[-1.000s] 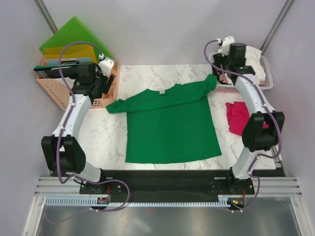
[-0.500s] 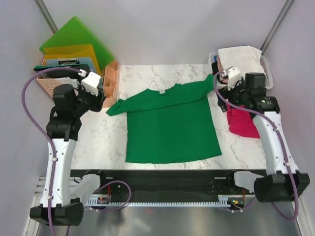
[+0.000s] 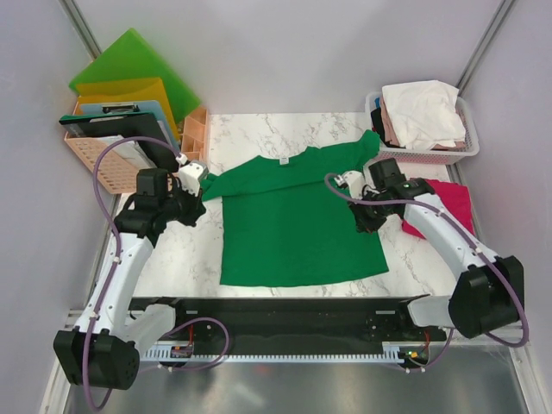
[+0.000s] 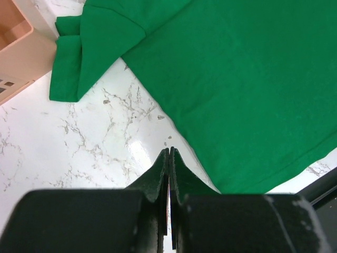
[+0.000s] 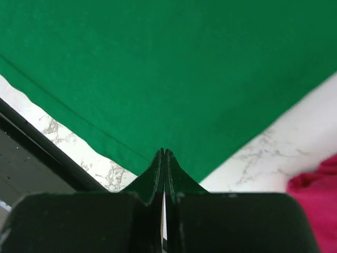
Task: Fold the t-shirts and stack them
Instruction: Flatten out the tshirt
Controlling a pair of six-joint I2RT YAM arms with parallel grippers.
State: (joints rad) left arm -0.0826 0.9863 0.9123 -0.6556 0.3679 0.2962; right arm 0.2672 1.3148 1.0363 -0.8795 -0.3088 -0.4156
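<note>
Green cloth is taking up the middle of the marble bench (image 3: 177, 250); the green t-shirt (image 3: 297, 216) is lying spread flat, collar toward the far side, both sleeves out; the left sleeve tip is doubling over on itself just beside a peach organiser (image 3: 194, 134). The left claw (image 4: 168, 155) is hovering over bare marble just beside the shirt's left edge, its fingers pressing tight together with nothing between them. The right claw (image 5: 164, 154) is sitting over the shirt's right side near the lower corner, likewise pinched shut, and I am seeing no cloth caught in it. A magenta t-shirt (image 3: 448, 203) is lying crumpled at the right edge of the bench; a white t-shirt (image 3: 423, 112) is heaping up in a basket (image 3: 461, 151) at the far right corner.
</note>
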